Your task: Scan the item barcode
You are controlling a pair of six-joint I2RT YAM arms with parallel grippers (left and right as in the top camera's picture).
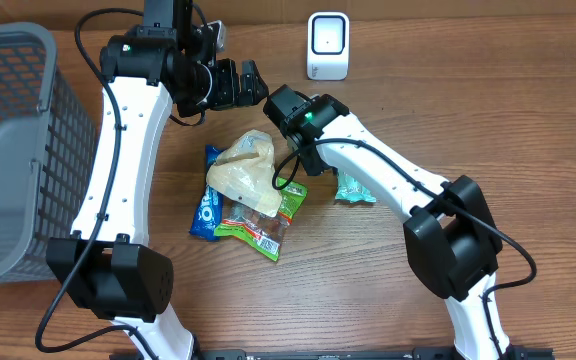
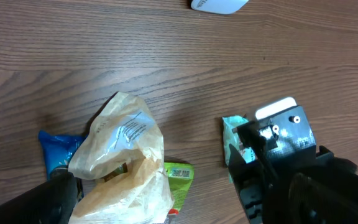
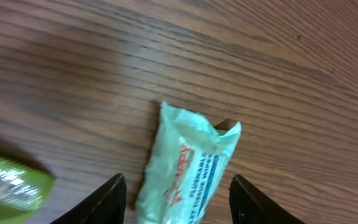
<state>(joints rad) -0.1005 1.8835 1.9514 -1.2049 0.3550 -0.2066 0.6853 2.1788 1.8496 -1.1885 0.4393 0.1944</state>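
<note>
black fingers (image 3: pixel 112 202) of the right tool (image 3: pixel 178 179) rise from the bottom edge of the right wrist view, spread apart, and the tissue pack (image 3: pixel 185 168) lies flat on the wood between them. a thin strip of wood shows between the pack and each finger, so the tool pinches nothing. the pack is pale teal with red and blue print, one end crumpled, and it lies at a slant. in the overhead view it sits right of centre on the tabletop (image 1: pixel 528 120), partly under the white link of the right arm. just to its left lies a loose heap: a beige bag (image 1: pixel 246 170) on top, a green packet (image 1: pixel 268 232) sticking out beneath it toward the pack, and a blue packet (image 1: pixel 206 215) on the far side. the pack lies apart from that heap. the left tool (image 1: pixel 256 84) hangs above the heap's far edge with its fingers spread wide and nothing between them. the scanner (image 1: pixel 328 45), a small white unit, stands at the far edge of the tabletop, well apart from the pack. a grey mesh basket (image 1: pixel 18 60) fills the left side.
</note>
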